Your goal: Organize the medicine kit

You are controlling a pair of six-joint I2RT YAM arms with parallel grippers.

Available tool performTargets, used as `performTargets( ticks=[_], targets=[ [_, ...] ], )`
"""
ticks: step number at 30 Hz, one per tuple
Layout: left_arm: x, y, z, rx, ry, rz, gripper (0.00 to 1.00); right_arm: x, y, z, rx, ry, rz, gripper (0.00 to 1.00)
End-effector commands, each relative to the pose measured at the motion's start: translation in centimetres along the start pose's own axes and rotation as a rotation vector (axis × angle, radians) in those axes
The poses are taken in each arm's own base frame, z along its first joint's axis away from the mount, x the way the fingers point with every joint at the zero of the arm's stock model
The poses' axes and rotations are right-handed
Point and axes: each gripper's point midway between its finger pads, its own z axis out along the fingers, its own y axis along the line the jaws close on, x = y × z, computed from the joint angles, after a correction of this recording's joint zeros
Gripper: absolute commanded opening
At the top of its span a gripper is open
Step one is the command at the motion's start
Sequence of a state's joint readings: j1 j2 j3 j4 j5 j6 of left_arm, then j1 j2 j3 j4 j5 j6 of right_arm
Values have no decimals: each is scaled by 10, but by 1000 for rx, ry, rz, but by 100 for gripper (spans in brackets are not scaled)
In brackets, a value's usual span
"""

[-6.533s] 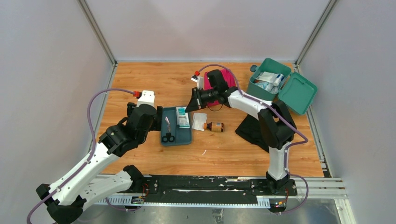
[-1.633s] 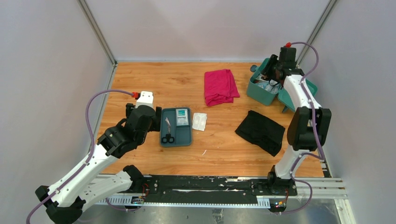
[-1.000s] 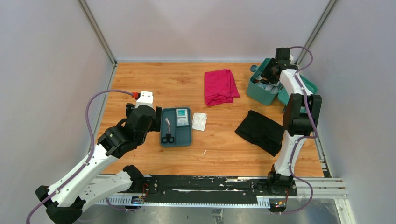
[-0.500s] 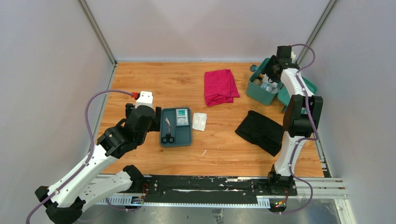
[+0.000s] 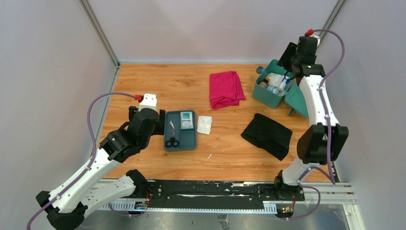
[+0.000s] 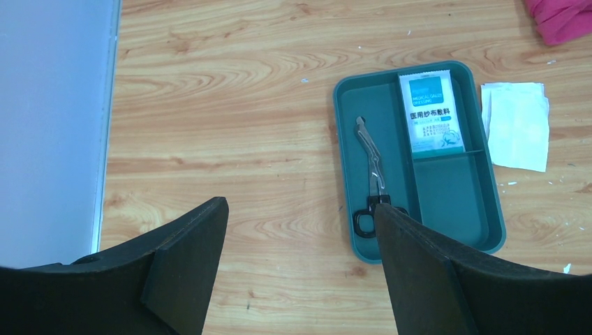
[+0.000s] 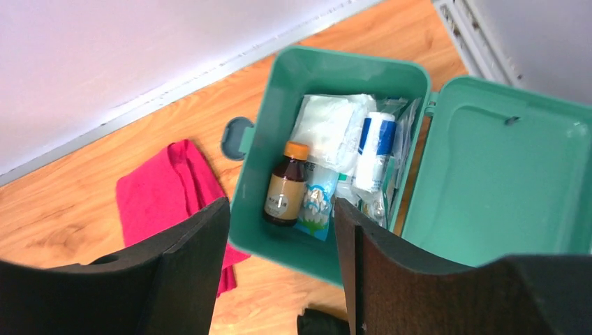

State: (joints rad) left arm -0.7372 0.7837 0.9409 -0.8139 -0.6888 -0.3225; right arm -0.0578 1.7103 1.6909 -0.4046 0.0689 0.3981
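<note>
The medicine kit (image 5: 265,94) stands open at the far right, its lid (image 5: 296,98) folded out to the right. In the right wrist view the kit (image 7: 276,105) holds a brown bottle (image 7: 284,187) with an orange cap, white packets and a white-and-blue roll (image 7: 372,150). My right gripper (image 5: 290,53) hangs above the kit, open and empty (image 7: 280,209). My left gripper (image 5: 160,120) is open and empty (image 6: 300,209) over bare wood just left of the flat tray.
A dark-teal flat tray (image 5: 187,139) holds scissors (image 5: 172,139) and a dressing packet (image 5: 187,120). A white packet (image 5: 205,124) lies right of it. A pink cloth (image 5: 226,88) and a black cloth (image 5: 267,135) lie mid-table. Walls stand close behind the kit.
My right gripper has let go of the brown bottle inside the kit and lifted up and back from it. The left arm has not moved.
</note>
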Motion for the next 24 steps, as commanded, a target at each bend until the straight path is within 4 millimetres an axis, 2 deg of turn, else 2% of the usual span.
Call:
performTargets(
  ticks=[1, 3, 4, 6, 9, 13, 15, 18, 20, 24],
  targets=[
    [2, -2, 2, -5, 6, 4, 83, -8, 17, -54, -58, -54, -110, 61],
    [3, -3, 3, -2, 11, 7, 82, -5, 24, -72, -107, -46, -98, 61],
    [3, -4, 3, 1, 12, 8, 82, 3, 41, -82, -165, -25, -102, 61],
    [4, -5, 3, 4, 15, 9, 82, 19, 56, -96, -236, 16, -113, 61],
    [3, -7, 3, 16, 19, 12, 82, 57, 86, -116, -337, 117, -149, 60],
    [2, -15, 4, 47, 36, 15, 79, 103, 102, -131, -395, 251, -281, 65],
    [2, -19, 1, 69, 46, 0, 78, 114, 90, -136, -372, 295, -322, 69],
    [2, -23, -2, 98, 49, -35, 78, 121, 59, -138, -264, 275, -385, 76],
    [2, -23, -3, 103, 50, -44, 79, 117, 41, -138, -182, 225, -385, 78],
    [3, -23, -3, 95, 63, -45, 79, 130, 16, -140, -94, 196, -333, 84]
  ],
)
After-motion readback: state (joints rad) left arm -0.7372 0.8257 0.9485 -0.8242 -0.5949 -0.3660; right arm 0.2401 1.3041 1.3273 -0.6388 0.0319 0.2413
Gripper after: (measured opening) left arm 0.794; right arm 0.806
